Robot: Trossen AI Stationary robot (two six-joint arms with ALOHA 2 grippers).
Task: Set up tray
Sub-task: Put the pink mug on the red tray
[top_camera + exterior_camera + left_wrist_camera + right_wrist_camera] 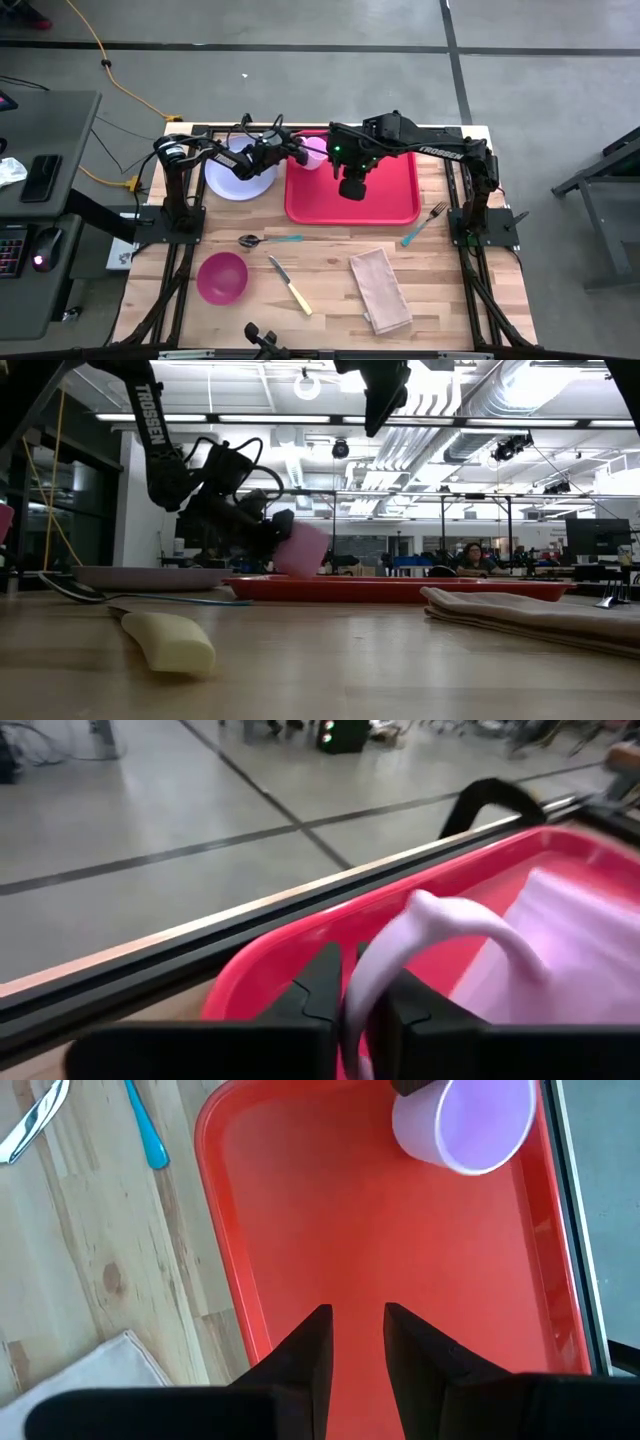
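While the left claw (296, 153) grips a lavender cup (313, 154) by its handle over the red tray's (400, 205) far-left corner, the tray lies directly below the right claw (352, 1342), slightly parted and empty, nearer its middle.

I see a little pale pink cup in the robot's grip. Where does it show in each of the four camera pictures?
High view: the cup sits at the red tray's far left corner.
Low view: cup left of centre, tilted above the tray.
Left wrist view: cup at right, its handle between the left end effector's fingers.
Right wrist view: cup at top right.
Shared landmark: the tray.
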